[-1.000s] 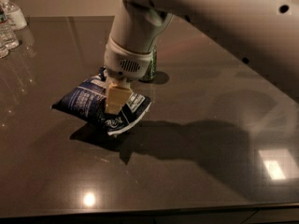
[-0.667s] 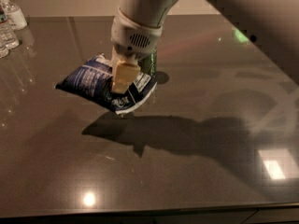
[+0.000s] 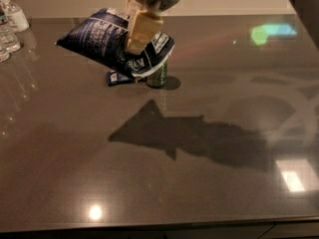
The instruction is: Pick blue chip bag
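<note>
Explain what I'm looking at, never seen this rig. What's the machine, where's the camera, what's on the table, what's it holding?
It is a mobile robot with a single arm; only the arm's end shows, at the top of the picture. There is one camera view, looking down across a dark glossy table; where the camera is mounted is not known. The gripper hangs down from the top edge, its tan jaws shut on the blue chip bag. The bag hangs tilted in the air, clear of the table, and casts a shadow on the surface below. Under the bag, on the table, stands a green can, partly hidden by the bag, with a small flat blue packet lying just left of it. Water bottles stand at the far left edge.
</note>
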Available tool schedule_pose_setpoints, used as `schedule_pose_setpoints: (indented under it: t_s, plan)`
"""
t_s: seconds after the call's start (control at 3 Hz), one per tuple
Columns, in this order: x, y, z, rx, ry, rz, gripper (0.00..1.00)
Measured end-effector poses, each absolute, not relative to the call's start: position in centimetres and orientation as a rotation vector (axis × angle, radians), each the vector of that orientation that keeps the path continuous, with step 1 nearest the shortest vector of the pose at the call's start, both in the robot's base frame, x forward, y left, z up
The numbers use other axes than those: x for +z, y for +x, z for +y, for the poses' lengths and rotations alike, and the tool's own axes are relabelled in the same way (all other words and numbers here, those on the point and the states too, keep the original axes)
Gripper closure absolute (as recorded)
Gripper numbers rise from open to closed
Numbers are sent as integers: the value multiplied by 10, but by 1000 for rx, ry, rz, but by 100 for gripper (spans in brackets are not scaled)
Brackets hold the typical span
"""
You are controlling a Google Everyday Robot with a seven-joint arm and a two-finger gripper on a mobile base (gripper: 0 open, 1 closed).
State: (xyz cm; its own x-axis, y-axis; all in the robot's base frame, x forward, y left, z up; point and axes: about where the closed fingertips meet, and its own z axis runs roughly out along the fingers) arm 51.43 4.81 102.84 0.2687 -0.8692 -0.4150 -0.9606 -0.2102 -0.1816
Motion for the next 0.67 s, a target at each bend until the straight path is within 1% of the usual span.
schedule_pose_setpoints:
  t_s: [0.33,0.67]
  plan:
    - [1054,516,44,304,-2124,1581,100]
    - [1057,521,51,295,-2098,1567,100]
